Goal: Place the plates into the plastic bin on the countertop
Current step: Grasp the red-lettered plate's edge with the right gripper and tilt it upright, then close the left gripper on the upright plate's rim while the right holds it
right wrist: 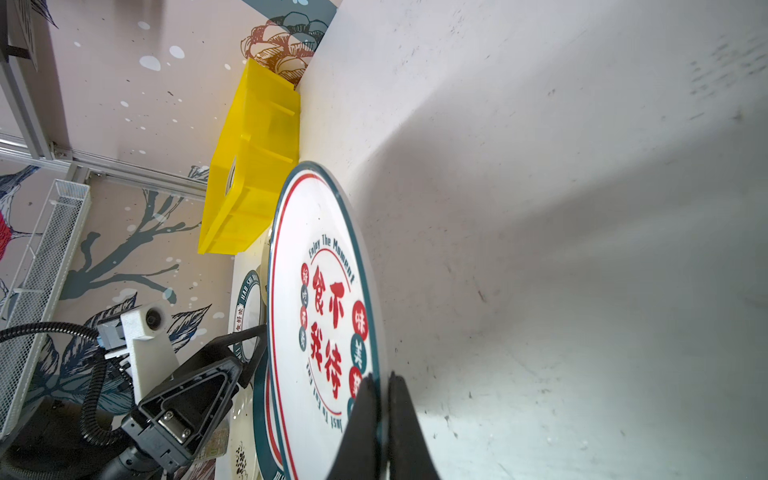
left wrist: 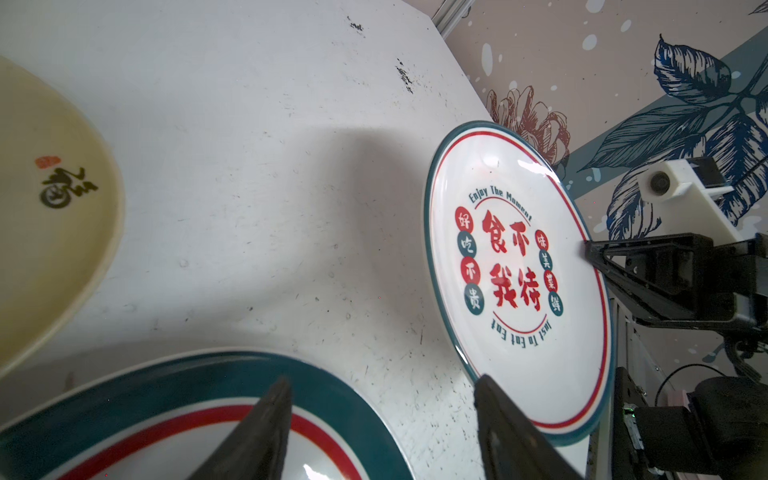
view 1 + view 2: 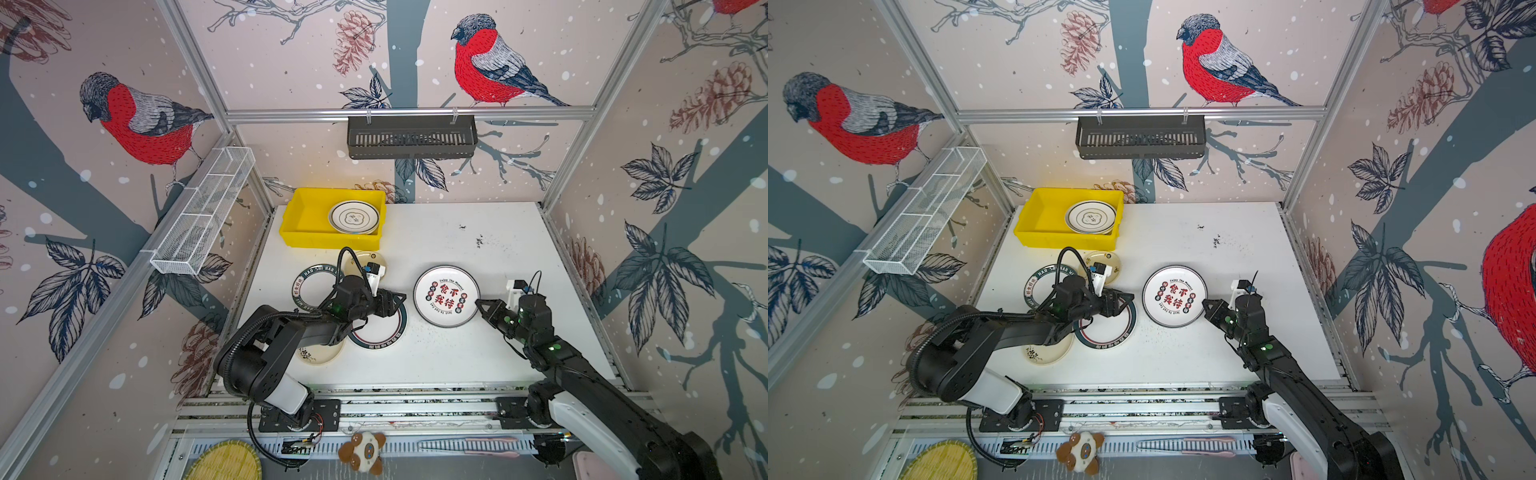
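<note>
On the countertop [image 3: 498,232], right end effector [image 3: 478,303] pinches the "Enjoy The Moment" plate [image 3: 446,296] (left end effector [image 2: 384,380] gapes).

The yellow rectangular plastic bin [image 3: 307,216] is sitting at the far left of the white speckled desk [image 3: 478,353], with 1 dark-rimmed white plate [image 3: 354,217] lying in its right half. Before it, 4 plates are lying left of middle. A small cream plate [image 3: 1115,259] is nearest, with a ring-lettered white plate [image 3: 313,284] left of that. A green-and-red-rimmed white plate [image 3: 378,336] is lying under the left hand [image 3: 401,302], and a motif-marked cream plate [image 3: 318,355] is lying frontmost. A red-lettered white plate [image 3: 446,296] is held up above the desk right of middle, its right rim in the right hand [image 3: 478,302].
</note>
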`<state>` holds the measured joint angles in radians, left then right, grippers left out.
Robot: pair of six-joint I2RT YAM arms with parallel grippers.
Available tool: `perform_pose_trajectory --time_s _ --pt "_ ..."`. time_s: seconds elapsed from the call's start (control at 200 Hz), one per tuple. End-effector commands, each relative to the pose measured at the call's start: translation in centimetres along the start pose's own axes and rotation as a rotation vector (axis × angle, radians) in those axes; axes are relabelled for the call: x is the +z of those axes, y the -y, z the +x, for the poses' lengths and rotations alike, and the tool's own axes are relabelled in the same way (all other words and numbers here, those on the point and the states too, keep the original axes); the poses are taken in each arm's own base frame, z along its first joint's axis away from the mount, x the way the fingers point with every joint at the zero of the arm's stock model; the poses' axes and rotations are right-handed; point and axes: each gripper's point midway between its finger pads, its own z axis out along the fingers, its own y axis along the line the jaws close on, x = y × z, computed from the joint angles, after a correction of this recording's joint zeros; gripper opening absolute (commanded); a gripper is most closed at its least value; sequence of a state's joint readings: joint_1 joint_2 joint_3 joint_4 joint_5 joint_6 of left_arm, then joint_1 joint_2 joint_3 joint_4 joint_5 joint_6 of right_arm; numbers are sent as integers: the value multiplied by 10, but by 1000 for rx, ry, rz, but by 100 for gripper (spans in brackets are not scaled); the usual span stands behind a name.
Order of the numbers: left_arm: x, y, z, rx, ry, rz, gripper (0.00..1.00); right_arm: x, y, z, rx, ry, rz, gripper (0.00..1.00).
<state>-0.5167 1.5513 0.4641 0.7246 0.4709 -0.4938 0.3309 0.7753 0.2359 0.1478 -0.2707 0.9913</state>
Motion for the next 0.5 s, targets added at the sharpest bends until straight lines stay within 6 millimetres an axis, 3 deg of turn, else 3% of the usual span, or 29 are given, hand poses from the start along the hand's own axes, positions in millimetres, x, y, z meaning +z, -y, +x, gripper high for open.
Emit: perform_pose_trajectory --time_s 0.0,0.495 --pt "2 14 -12 -2 41 68 67 -2 -25 -12 -25 39 -91 1" --pt "2 25 -11 1 43 123 63 3 -37 -7 -86 24 -75 1"
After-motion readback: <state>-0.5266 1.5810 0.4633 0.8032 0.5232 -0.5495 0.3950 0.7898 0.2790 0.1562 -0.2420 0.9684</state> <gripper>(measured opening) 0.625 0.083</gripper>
